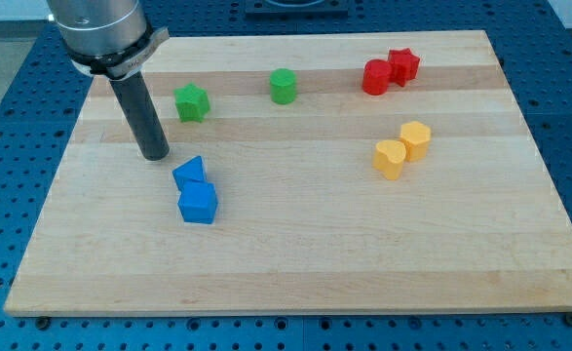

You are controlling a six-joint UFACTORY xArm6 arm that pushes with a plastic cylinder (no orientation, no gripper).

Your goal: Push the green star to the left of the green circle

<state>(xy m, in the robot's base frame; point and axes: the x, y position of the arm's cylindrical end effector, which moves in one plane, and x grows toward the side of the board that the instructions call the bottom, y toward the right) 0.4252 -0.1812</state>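
**Tip stands below the green star, clear of every block**

My tip [156, 156] rests on the board [295, 263] in the view's upper left part. The rod rises from it, leaning slightly to the view's left, up to the grey arm housing [98, 29] at the view's top left corner. There are no jaws to report: the arm ends in the plain rod, so nothing is spread, pressed together or pinching.

The green star [192, 101] lies near the tip, up and to the view's right of it, with a strip of bare wood between them. The green circle [283, 86] sits further to the view's right and a little nearer the view's top, well apart from the star. The star is thus on the circle's left side in the view.

Just below and to the right of the tip, two blue blocks touch each other: a blue triangle [189, 173] above and a blue cube [198, 204] below. The tip is near the triangle but not touching it.

Near the view's top right, a red circle [376, 76] and a red star [403, 64] sit pressed together. Below them, a yellow heart [390, 158] and a yellow hexagon [415, 139] also touch. Both pairs are well apart from the tip.
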